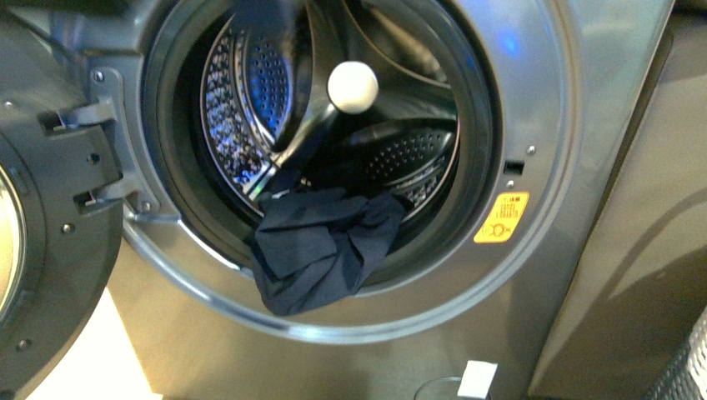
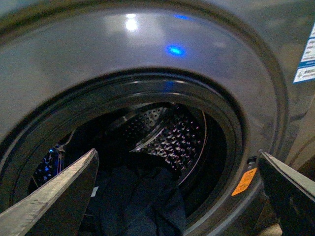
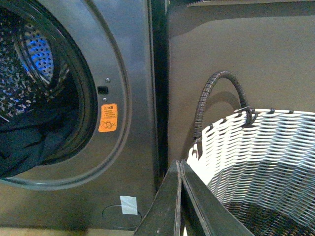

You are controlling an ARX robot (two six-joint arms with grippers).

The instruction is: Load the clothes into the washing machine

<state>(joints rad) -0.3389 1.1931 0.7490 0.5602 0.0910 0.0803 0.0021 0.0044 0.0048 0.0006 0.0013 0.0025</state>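
The silver-grey washing machine (image 1: 542,100) stands with its porthole open. The clothes (image 1: 321,246), a dark navy garment, hang over the lower gasket lip, partly in the drum and partly draped outside. A white ball-like hub sits at the centre of the drum's back. In the left wrist view my left gripper (image 2: 177,153) is open and empty, facing the washing machine (image 2: 147,49) with the clothes (image 2: 138,201) beyond its fingers. My right gripper (image 3: 180,164) is shut on nothing, off to the side of the washing machine (image 3: 133,73) and the clothes (image 3: 29,142).
The machine's door (image 1: 50,208) hangs open at the left. A grey-brown cabinet (image 1: 634,208) stands right of the machine. A white woven basket (image 3: 256,147) with a dark handle sits close beside my right gripper. A yellow warning sticker (image 1: 501,217) marks the porthole's right rim.
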